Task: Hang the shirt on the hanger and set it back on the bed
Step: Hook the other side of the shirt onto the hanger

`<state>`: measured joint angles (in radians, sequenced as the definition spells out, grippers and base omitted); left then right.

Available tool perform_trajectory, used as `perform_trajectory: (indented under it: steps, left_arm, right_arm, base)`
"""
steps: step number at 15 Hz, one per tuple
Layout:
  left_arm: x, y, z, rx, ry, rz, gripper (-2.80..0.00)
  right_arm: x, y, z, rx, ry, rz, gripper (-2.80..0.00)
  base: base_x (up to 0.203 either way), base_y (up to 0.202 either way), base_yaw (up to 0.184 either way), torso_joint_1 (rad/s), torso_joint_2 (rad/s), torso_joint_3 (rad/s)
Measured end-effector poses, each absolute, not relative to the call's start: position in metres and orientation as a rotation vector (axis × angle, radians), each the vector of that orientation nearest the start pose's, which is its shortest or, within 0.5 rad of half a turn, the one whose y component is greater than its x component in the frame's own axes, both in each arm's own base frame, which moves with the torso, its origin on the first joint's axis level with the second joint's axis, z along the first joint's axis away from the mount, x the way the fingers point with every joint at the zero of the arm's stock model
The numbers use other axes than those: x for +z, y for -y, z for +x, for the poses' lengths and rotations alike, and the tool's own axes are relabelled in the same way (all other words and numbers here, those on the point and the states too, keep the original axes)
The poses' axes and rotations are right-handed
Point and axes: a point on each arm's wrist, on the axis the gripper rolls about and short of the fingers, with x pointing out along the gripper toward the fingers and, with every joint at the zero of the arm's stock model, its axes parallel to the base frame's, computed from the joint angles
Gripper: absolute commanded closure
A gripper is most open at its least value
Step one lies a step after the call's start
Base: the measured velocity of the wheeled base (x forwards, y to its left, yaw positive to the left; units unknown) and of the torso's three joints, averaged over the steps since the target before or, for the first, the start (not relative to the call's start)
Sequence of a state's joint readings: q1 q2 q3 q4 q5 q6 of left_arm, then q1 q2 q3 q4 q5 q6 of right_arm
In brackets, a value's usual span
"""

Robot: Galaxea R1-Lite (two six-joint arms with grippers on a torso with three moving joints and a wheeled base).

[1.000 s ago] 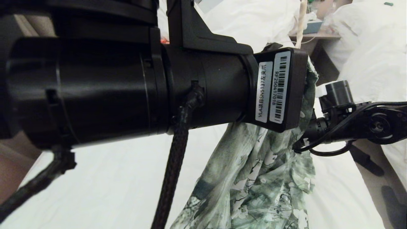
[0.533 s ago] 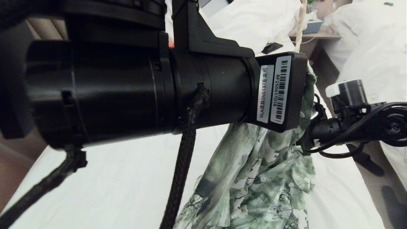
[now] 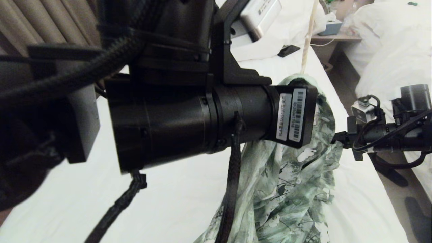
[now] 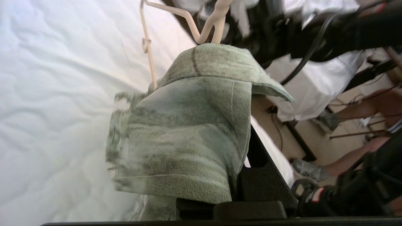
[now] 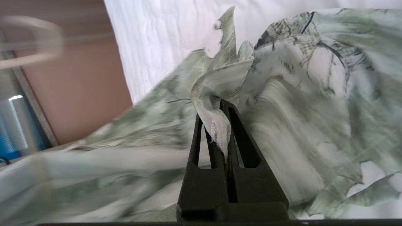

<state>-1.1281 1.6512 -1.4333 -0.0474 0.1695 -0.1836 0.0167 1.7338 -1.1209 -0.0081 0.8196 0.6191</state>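
Observation:
The green and white shirt (image 3: 290,189) hangs in the air over the bed (image 3: 168,195), held up between both grippers. My left gripper (image 3: 317,101) fills the middle of the head view, and its collar end (image 4: 201,103) drapes over the jaws; one black finger (image 4: 263,175) shows beside the cloth, the other is covered. The cream hanger (image 3: 306,44) rises just beyond the collar, its hook and thin wire (image 4: 150,53) bare. My right gripper (image 5: 220,110) comes in from the right (image 3: 337,138), shut on a fold of the shirt (image 5: 298,88).
A second bed with white duvets (image 3: 388,50) stands to the right across a floor gap (image 3: 395,189). A nightstand (image 3: 334,35) sits between the beds. A dark flat object (image 3: 288,50) lies near the pillows. Curtains (image 3: 50,20) hang at far left.
My left arm has moved away from the camera and lower, carrying the collar with it. The right arm has drawn off to the right, and more of the hanger's stem now shows.

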Motion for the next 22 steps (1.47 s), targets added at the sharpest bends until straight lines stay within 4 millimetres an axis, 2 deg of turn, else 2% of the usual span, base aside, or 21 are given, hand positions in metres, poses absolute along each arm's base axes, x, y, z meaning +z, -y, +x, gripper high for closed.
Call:
perform_trajectory:
  steps: [4, 9, 11, 16, 19, 22]
  left_arm:
    - [0.29, 0.282, 0.15, -0.895, -0.254, -0.042, 0.0]
    - [0.264, 0.286, 0.152, -0.885, -0.326, 0.009, 0.0]
    - [0.256, 0.289, 0.146, -0.9, -0.348, 0.024, 0.0]
    - [0.257, 0.293, 0.133, -0.938, -0.351, 0.025, 0.0]
    - [0.264, 0.293, 0.125, -0.948, -0.332, 0.016, 0.0]
    - [0.273, 0.294, 0.115, -0.979, -0.314, -0.002, 0.0]
  right_arm:
    - [0.199, -0.01, 0.318, 0.584, -0.797, 0.797, 0.0]
    - [0.205, -0.008, 0.32, 0.584, -0.77, 0.785, 0.0]
    - [0.208, -0.008, 0.322, 0.58, -0.752, 0.767, 0.0]
    - [0.219, -0.016, 0.324, 0.621, -0.716, 0.713, 0.0]
    - [0.233, -0.029, 0.321, 0.677, -0.684, 0.675, 0.0]
    - [0.249, -0.045, 0.309, 0.757, -0.634, 0.596, 0.0]
  base:
    - [0.0, 0.0, 0.0, 0.0, 0.0, 0.0]
    - [0.0, 0.0, 0.0, 0.0, 0.0, 0.0]
    - [0.0, 0.0, 0.0, 0.0, 0.0, 0.0]
    - [0.0, 0.0, 0.0, 0.0, 0.0, 0.0]
    - [0.0, 0.0, 0.0, 0.0, 0.0, 0.0]
    - [0.0, 0.0, 0.0, 0.0, 0.0, 0.0]
